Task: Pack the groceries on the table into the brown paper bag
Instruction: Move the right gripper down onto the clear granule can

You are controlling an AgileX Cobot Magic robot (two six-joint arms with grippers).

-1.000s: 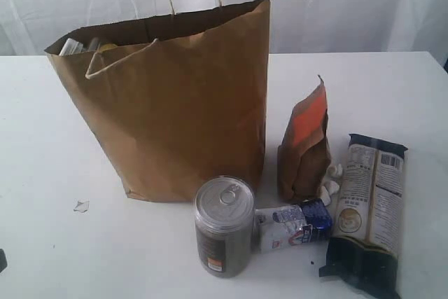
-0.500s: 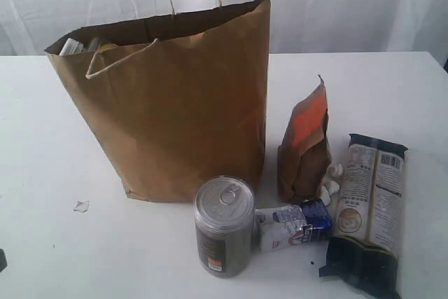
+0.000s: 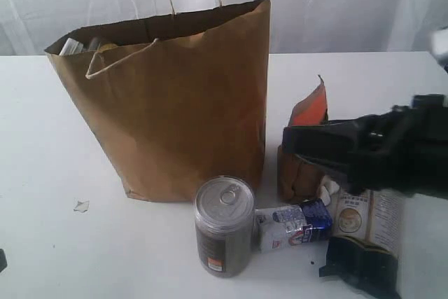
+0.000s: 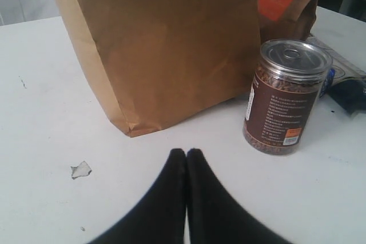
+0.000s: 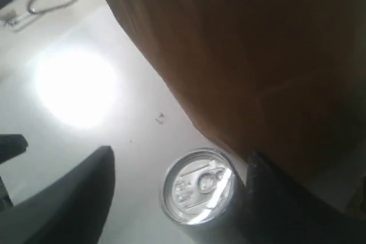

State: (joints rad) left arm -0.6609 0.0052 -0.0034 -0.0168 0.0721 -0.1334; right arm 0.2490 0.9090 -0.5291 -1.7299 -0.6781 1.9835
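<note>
As it gapes wide, the right end effector (image 5: pixel 178 155) holds nothing

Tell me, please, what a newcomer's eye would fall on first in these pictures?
The tall brown paper bag dominates, standing on the white table left of centre in the exterior view. Next comes the right gripper, jaws open, a dark blur at the right of that view, in front of the brown-orange pouch. The dark pull-tab can stands upright just in front of the bag.
</note>
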